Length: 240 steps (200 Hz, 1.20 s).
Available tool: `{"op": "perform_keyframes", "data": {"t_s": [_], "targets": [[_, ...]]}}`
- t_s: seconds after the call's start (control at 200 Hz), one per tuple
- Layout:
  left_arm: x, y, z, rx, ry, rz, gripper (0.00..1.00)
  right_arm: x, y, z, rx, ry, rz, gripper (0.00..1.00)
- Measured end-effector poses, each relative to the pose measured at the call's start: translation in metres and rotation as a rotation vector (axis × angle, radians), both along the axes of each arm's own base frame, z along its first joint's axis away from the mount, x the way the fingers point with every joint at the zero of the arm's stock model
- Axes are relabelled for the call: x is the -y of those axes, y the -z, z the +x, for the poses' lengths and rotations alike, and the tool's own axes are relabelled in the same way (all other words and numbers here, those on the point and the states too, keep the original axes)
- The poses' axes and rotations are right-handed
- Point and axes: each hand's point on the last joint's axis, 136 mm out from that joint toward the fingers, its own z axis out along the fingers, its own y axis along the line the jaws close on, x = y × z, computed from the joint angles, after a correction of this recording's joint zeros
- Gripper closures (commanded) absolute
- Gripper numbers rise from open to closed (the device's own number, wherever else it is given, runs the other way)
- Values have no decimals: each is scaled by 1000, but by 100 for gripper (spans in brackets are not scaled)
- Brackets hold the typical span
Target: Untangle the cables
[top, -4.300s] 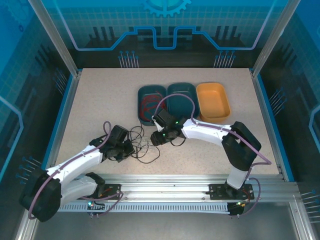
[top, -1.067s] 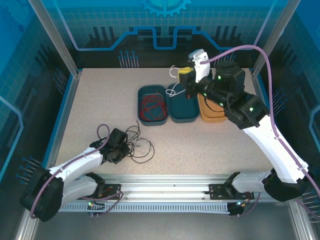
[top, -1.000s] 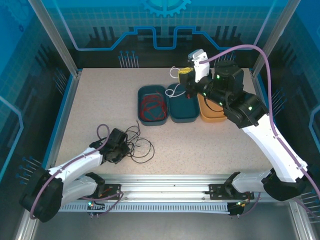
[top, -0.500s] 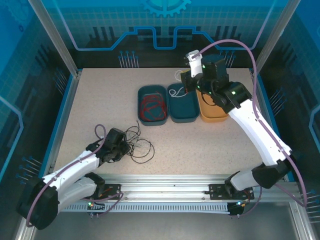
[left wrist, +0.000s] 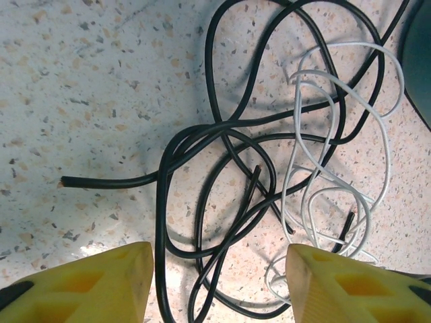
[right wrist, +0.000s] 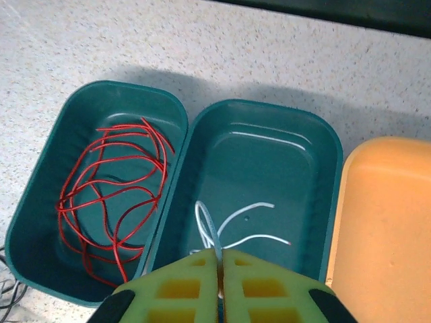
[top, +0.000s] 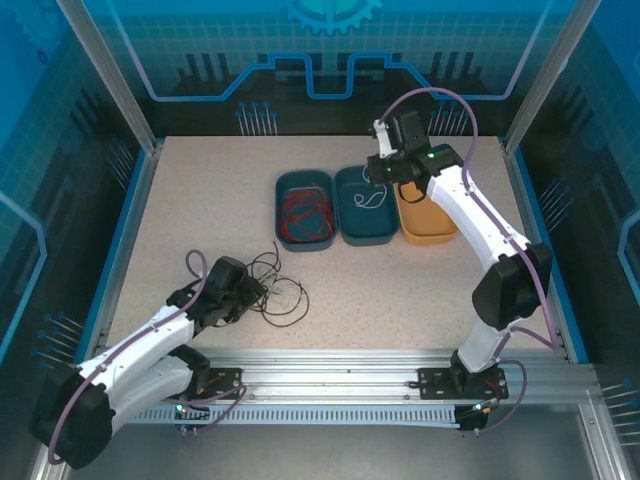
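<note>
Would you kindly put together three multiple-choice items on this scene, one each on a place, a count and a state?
1. Where do the red cables lie?
A. in the orange tray
B. in the left teal tray
C. in the middle teal tray

2. How many trays are there?
A. three
B. two
C. four

3. What is the left gripper doing?
A. shut on a black cable
B. shut on a red cable
C. open above the black and white tangle

Answers:
1 B, since the red loops fill the left teal tray.
2 A, since the left teal tray, middle teal tray and orange tray sit side by side.
3 C, since its yellow fingers stand well apart with the tangle loose on the table between them.
</note>
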Motion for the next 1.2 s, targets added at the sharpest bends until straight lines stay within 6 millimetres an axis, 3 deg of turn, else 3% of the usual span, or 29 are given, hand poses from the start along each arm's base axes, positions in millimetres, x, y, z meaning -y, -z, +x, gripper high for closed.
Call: {"op": "perform_keyframes", "data": {"t_s": [0.215, 0.39, 0.535, 0.72, 0.795, 1.001, 1.201], "targets": [[-2, -3, -1, 11, -6, -3, 38, 1, 29, 9, -83, 5, 36, 86], [-2, -4, -1, 11, -7, -4, 32, 1, 48, 15, -146, 15, 76, 73], [-2, -4, -1, 10, -6, -2, 24, 1, 51, 17, -162, 20, 98, 68], [-3, -3, -2, 3, -15, -4, 1, -3, 49, 15, -167, 3, 117, 64], [-4, -2, -3, -2, -16, 0, 1, -4, 47, 13, -160, -3, 122, 60], [-8, 0, -6, -15, -22, 20, 1, -21, 36, -17, -123, -78, 140, 51], [-15, -1, -6, -27, -43, 35, 1, -78, 26, -67, -80, -240, 129, 46]]}}
